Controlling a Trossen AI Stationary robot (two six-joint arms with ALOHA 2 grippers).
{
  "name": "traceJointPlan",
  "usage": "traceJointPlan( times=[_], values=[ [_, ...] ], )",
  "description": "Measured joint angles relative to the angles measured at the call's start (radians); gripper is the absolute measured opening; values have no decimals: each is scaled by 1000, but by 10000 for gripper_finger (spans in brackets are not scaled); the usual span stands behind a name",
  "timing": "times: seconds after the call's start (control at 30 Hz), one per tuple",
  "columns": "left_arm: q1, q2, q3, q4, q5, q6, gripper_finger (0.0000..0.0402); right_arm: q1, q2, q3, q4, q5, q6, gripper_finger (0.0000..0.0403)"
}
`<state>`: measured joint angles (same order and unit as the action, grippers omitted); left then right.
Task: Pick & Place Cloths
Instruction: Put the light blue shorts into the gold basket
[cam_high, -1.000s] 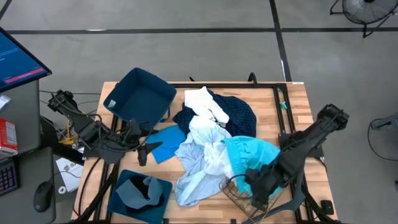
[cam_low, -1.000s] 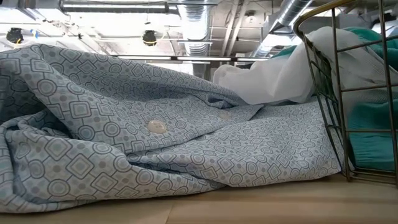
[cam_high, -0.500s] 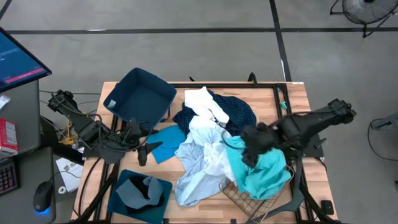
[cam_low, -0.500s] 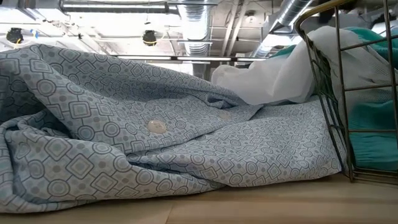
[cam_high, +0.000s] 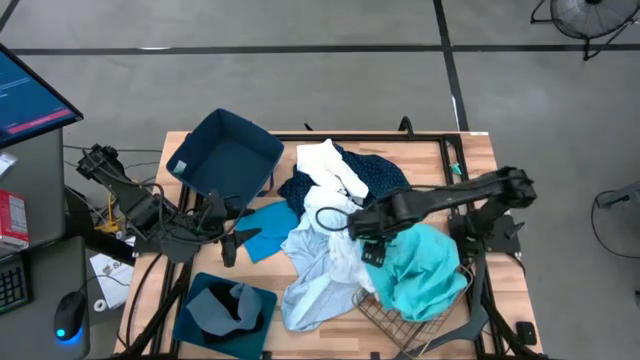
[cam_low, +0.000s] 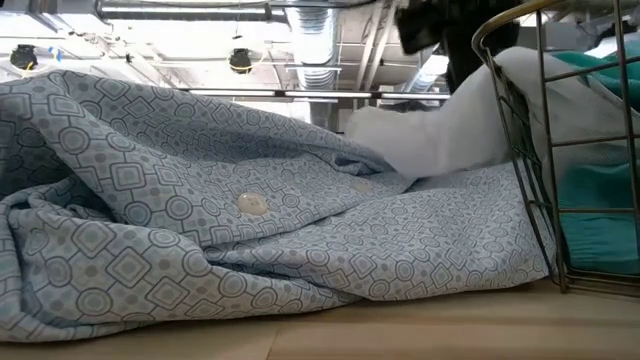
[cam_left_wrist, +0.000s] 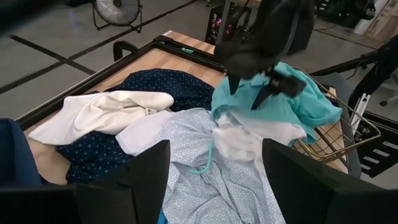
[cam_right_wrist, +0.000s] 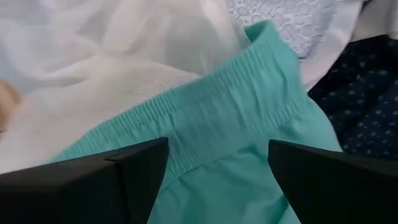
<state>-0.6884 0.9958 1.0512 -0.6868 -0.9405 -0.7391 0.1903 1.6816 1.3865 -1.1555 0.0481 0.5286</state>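
The cloths lie heaped mid-table: a white one (cam_high: 330, 165) on a navy dotted one (cam_high: 385, 185), a pale blue patterned shirt (cam_high: 310, 270) (cam_low: 250, 220), and a cyan garment (cam_high: 425, 275) draped over the wire basket (cam_high: 385, 310). A grey cloth (cam_high: 215, 305) sits in the near bin. My right gripper (cam_high: 368, 250) (cam_left_wrist: 249, 90) is open, pointing down over the cyan garment's elastic edge (cam_right_wrist: 230, 106), its fingers either side of that edge. My left gripper (cam_high: 232, 243) waits open at the table's left, beside a bright blue piece (cam_high: 265, 228).
A dark blue fabric bin (cam_high: 230, 150) stands tilted at the far left and a second one (cam_high: 195, 320) at the near left. The wire basket's rim (cam_low: 520, 100) rises at the near right. Bare wood shows along the right edge (cam_high: 480, 170).
My right arm has swung from above the wire basket at the near right toward the table's left, and now hangs over the middle of the pile at the cyan garment's left edge. The cyan garment, earlier partly under the arm, now shows spread over the basket.
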Motion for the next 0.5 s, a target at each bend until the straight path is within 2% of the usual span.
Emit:
traceJointPlan(
  times=[0.17,0.27,0.37,0.47,0.5],
  values=[
    [0,0,0,0,-1,0,237,-20,101,0,7,-1,-47,270],
    [0,0,0,-1,-2,0,237,-27,147,0,12,-14,-60,251],
    [0,0,0,-1,-2,1,237,-22,174,0,19,-30,-68,182],
    [0,0,0,-2,-2,1,237,-12,172,0,19,-26,-53,59],
    [0,0,0,-1,-2,3,237,-11,170,0,19,-25,-52,31]
  ],
)
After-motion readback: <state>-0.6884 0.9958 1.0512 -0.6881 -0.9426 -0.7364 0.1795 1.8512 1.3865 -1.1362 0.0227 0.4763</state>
